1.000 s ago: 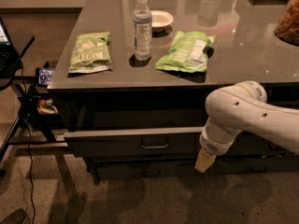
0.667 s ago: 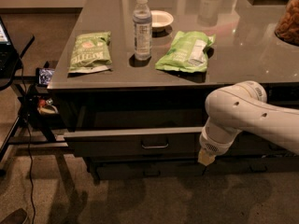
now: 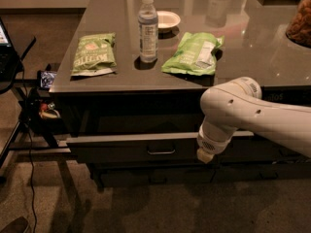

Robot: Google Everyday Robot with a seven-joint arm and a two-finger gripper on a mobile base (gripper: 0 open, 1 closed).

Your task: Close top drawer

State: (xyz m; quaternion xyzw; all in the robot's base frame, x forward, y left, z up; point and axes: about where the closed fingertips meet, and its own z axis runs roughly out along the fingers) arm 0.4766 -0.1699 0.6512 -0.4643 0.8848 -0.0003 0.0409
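While the wide, shallow dark-grey metal top drawer [image 3: 116, 152] is seen pulled out, the cream-tipped gripper [image 3: 206, 155] is placed at its front, just right of the small metal loop handle [image 3: 161, 150]; grip state can't be told, nothing seen held. If pushed so off-centre, drawer may be skewed & jammed, or gripper slipped under the front edge.

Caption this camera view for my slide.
Robot gripper at the front of the open top drawer, right of its handle, below a desk with snacks and bottle.
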